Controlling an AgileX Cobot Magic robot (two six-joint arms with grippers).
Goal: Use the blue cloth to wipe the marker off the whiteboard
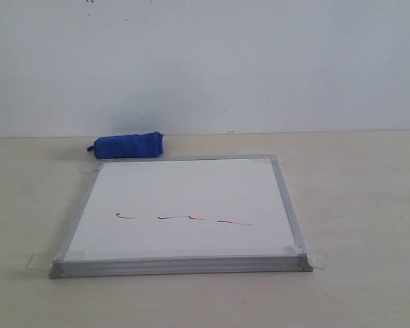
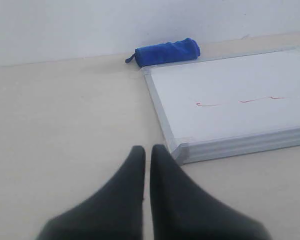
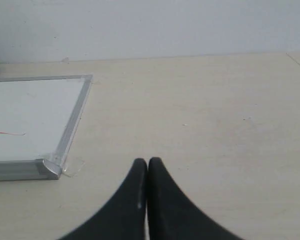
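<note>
Pale beige tabletop (image 1: pixel 355 205), matte, faint wood grain. Lying flat on it, roughly centre: a rectangular whiteboard (image 1: pixel 191 181) with a silver-grey frame. A rolled blue cloth (image 1: pixel 128 145) sits on the table just beside the board's far edge, toward the far-left corner (touching the frame or not, can't tell). Clear tape tabs (image 1: pixel 35 262) stick out from the board's near corners onto the table.

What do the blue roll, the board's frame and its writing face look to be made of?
Royal-blue rolled cloth: soft matte fabric, perhaps microfibre; creased. Silver-grey frame of the rectangular whiteboard: looks like metal, likely aluminium; ridged, dull sheen. White writing face: smooth coated panel, material beneath unclear; thin red marker line sits on it.
</note>
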